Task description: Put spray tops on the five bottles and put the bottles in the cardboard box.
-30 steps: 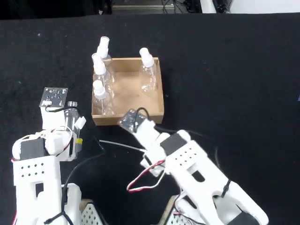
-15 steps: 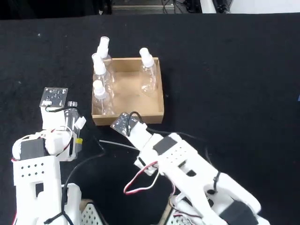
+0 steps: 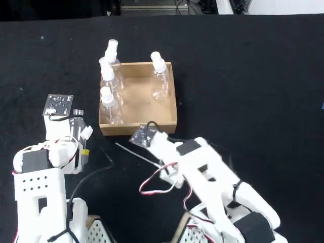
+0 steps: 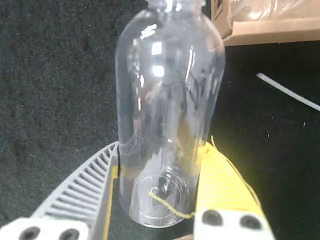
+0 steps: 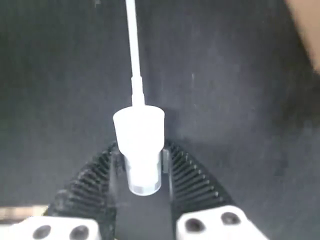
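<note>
A clear bottle (image 4: pixel 167 100) without a top is held tilted between the fingers of my left gripper (image 4: pixel 160 195), which is shut on its lower body. From above, that bottle (image 3: pixel 77 126) is left of the cardboard box (image 3: pixel 172 120). My right gripper (image 5: pixel 141 150) is shut on a white spray top (image 5: pixel 140 145), whose thin dip tube (image 5: pixel 134 50) points away over the black cloth. In the high view the tube (image 3: pixel 134 153) lies just in front of the box, pointing toward the left arm. Three capped bottles (image 3: pixel 107 101) line the box's left side, and one more (image 3: pixel 159 76) stands at its right.
Black cloth covers the table. The right arm (image 3: pixel 202 167) stretches up from the near edge to the box's front wall. Red and white cables (image 3: pixel 152 190) hang under it. The box's near corner (image 4: pixel 260 30) is close to the held bottle.
The right arm swung left and then back right. The dip tube's tip now points closer to the box front. The left arm and its bottle kept still.
</note>
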Motion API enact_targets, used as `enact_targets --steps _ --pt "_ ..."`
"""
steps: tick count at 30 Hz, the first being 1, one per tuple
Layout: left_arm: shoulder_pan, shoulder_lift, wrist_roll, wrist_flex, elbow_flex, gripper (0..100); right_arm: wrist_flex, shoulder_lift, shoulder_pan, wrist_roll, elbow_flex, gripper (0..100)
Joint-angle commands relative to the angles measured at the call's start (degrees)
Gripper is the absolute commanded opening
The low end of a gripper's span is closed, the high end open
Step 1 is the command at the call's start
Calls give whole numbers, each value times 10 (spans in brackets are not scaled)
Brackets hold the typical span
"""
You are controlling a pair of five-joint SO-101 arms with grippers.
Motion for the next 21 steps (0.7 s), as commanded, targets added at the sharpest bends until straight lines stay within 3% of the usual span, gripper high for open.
enact_targets --steps 1,5,10,16,21 --pt "-6 -16 -1 -11 -28 30 108 -1 79 73 -80 11" --pt "-6 -16 -1 -11 -28 30 205 -1 227 232 -145 11" --pt "-2 -16 0 -11 -28 30 215 3 433 407 -204 15" --pt "-2 -16 1 -11 -31 30 215 4 598 470 -242 15" --pt "-1 -16 0 -11 -33 30 215 4 665 459 -258 15"
